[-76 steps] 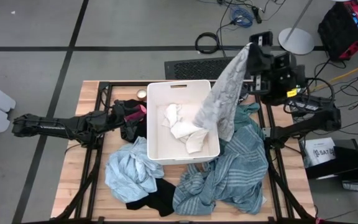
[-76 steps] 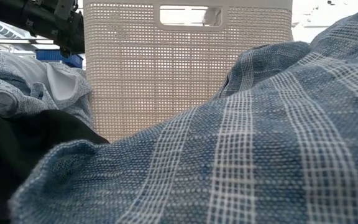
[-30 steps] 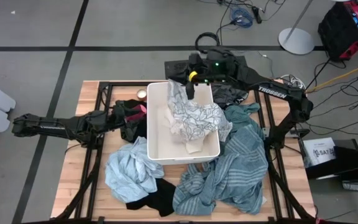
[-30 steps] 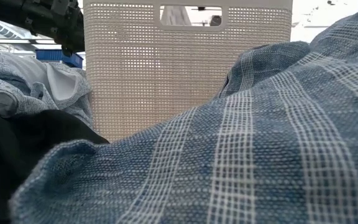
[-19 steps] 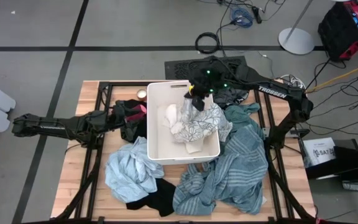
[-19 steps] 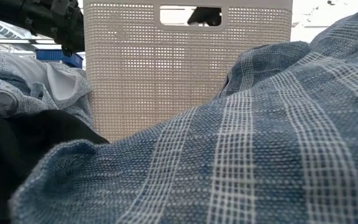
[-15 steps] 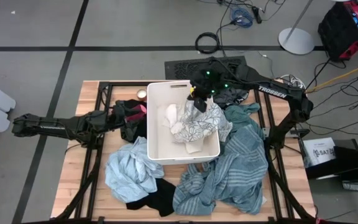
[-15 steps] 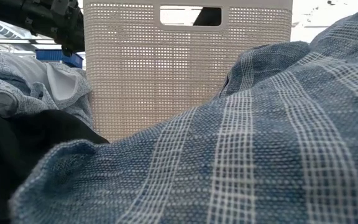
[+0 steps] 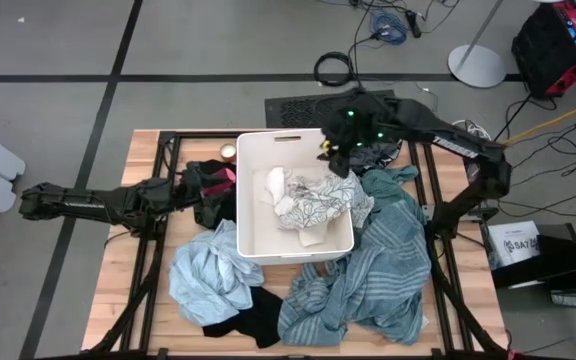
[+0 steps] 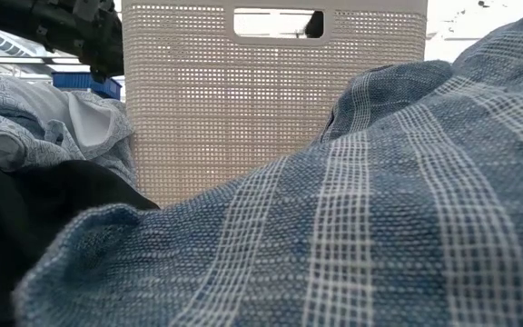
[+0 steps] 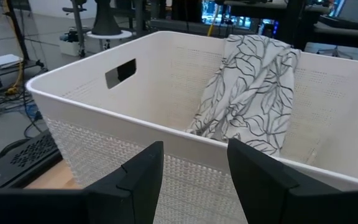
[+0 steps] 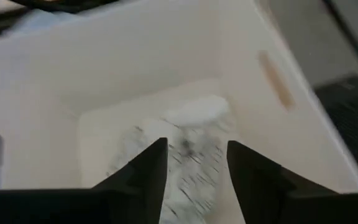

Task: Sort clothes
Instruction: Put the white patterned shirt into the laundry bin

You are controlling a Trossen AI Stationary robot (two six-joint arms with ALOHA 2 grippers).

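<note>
A white patterned garment (image 9: pixel 320 197) lies in the white bin (image 9: pixel 245 190), one part draped over the bin's right rim, beside a white piece (image 9: pixel 275 184). My right gripper (image 9: pixel 333 156) hangs open above the bin's far right corner, touching nothing (image 12: pixel 196 180). My left gripper (image 11: pixel 194 180) is open just outside the bin's left wall, over a black and magenta heap (image 9: pixel 213 185). A large teal-grey striped garment (image 9: pixel 378 270), a light blue one (image 9: pixel 208 270) and a black one (image 9: pixel 250 322) lie on the table.
The striped garment (image 10: pixel 379 227) fills the low view in front of the bin's mesh wall (image 10: pixel 271 109). A small round object (image 9: pixel 228 152) sits at the bin's far left corner. Dark cloth (image 9: pixel 376 153) lies under the right arm. Bare wood shows at the table's left edge (image 9: pixel 118 280).
My right gripper has come down into the bin with the white patterned garment, let it go, then risen back toward the bin's far right corner. The garment, which hung stretched below the gripper, now lies slumped in the bin and over its right rim.
</note>
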